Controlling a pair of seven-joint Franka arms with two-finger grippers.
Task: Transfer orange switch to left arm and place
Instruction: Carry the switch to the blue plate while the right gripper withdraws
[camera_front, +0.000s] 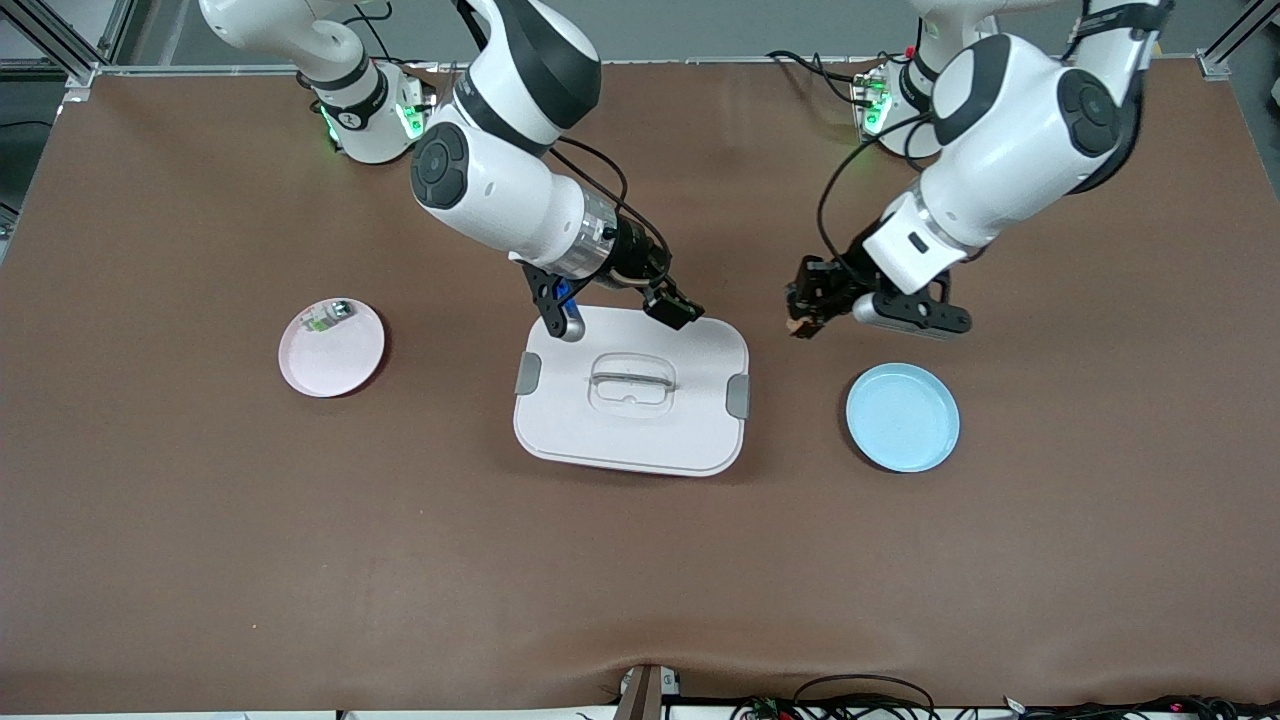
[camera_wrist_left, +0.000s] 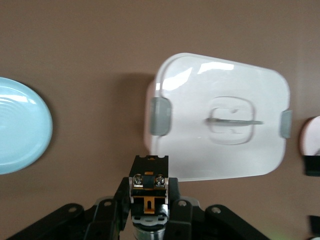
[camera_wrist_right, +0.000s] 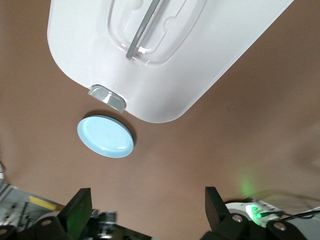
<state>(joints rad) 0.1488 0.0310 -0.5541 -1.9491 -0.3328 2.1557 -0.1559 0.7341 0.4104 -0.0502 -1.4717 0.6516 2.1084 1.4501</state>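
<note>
A: Brown desk under both arms, white box (camera_front: 640, 440) taken as the middle of the dial in the front view. Whereabouts of the orange switch (camera_wrist_left: 148, 186)?

B: Up in the air at about two o'clock from the box, pinched in the left tool (camera_front: 803, 318). Clamped tight on it, brass side showing between the fingers (camera_wrist_left: 172, 197). Over bare desk, clear of the box rim.

A: And the right tool (camera_front: 675, 308)?

B: At roughly twelve to one o'clock, over the box's edge. Spread wide, holding nothing.

A: So the handover looks done?

B: Judging by that, yes: switch on the left arm's side, nothing in the right.

A: Left to do?

B: Probably carrying it to the blue plate (camera_front: 902, 417) at three o'clock and setting it down there. Plate bare for now. Short way to go, with no need to cross the box.

A: Anything at nine o'clock?

B: Pink plate (camera_front: 335, 365), with a small green-and-silver component (camera_front: 330, 315) on its rim side toward twelve. Not part of this job, apparently.
</note>
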